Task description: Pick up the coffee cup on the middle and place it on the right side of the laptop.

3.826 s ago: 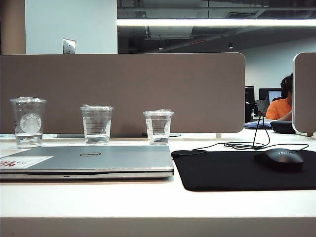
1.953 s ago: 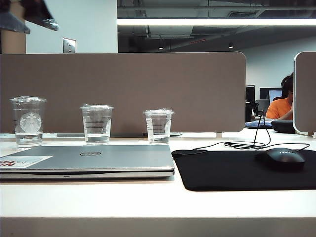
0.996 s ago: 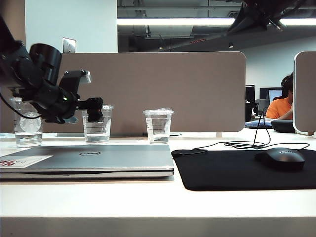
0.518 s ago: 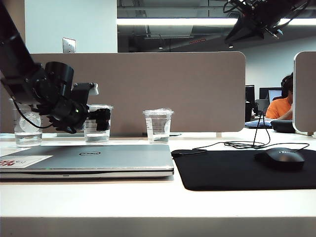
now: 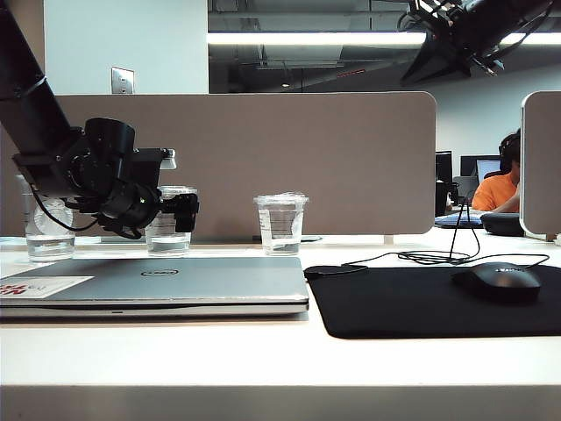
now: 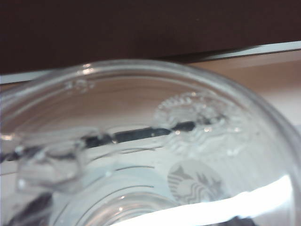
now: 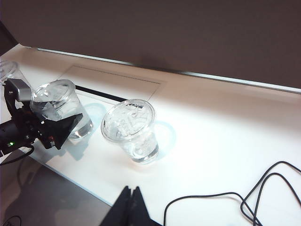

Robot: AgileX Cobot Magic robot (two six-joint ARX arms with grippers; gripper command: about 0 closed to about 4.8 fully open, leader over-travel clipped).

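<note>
We read the round Dell logo on the closed laptop (image 5: 158, 282), lower left of the exterior view, with a white-and-red sticker (image 5: 39, 287) at its corner. Behind it stand three clear lidded cups, each holding a little water. The left cup (image 5: 39, 224) bears a white Starbucks logo. The coffee cup (image 5: 166, 219) stands in the middle, between the wide-apart jaws of the left gripper (image 5: 180, 212). The small cup (image 5: 281, 224) carries a white label. The right gripper (image 7: 131, 200), jaws together, hangs at upper right.
</note>
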